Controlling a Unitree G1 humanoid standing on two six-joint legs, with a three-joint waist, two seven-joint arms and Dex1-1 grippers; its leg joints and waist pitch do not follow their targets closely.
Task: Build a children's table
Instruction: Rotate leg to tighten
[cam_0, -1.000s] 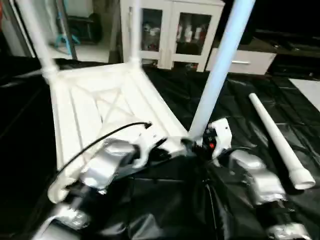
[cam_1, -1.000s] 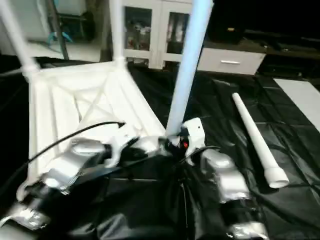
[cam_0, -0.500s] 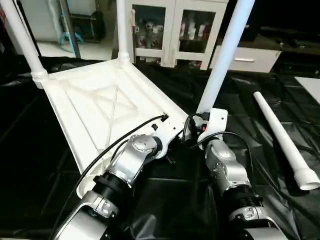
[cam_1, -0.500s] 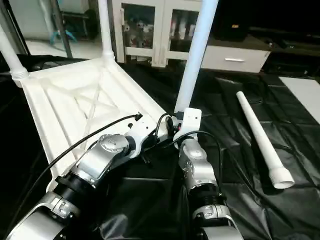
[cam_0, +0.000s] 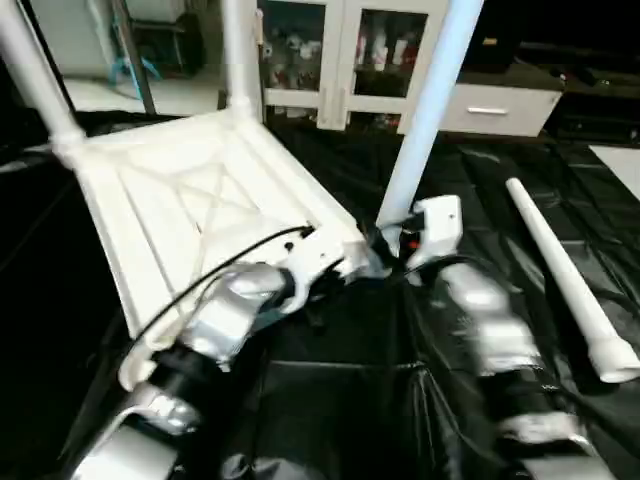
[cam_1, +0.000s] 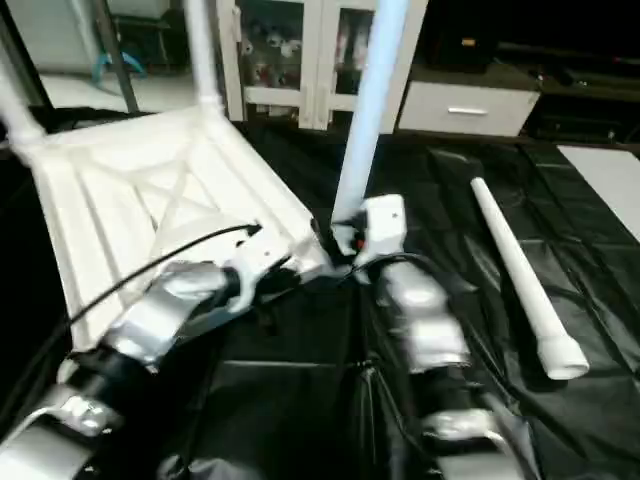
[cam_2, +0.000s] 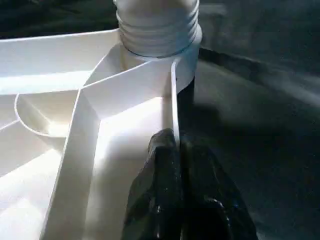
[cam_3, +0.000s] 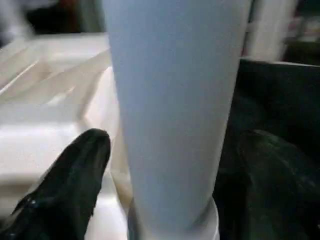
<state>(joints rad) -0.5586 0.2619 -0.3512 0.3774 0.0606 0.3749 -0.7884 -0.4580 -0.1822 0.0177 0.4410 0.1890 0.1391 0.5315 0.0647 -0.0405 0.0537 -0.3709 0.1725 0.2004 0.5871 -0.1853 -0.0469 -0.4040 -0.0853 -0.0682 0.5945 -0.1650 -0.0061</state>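
Three legs stood in the top (cam_0: 200, 200); your right gripper (cam_3: 170, 150) had just spread wide off the centre-frame leg (cam_0: 425, 110), left gripper (cam_2: 175, 165) pinched shut on the rim.

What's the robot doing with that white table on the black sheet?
The robot is building a children's table. The tabletop lies upside down with three legs standing in its corner sockets. The left gripper is shut on the tabletop's edge wall, while the right gripper stands open around the nearest leg. A fourth leg lies loose on the sheet.
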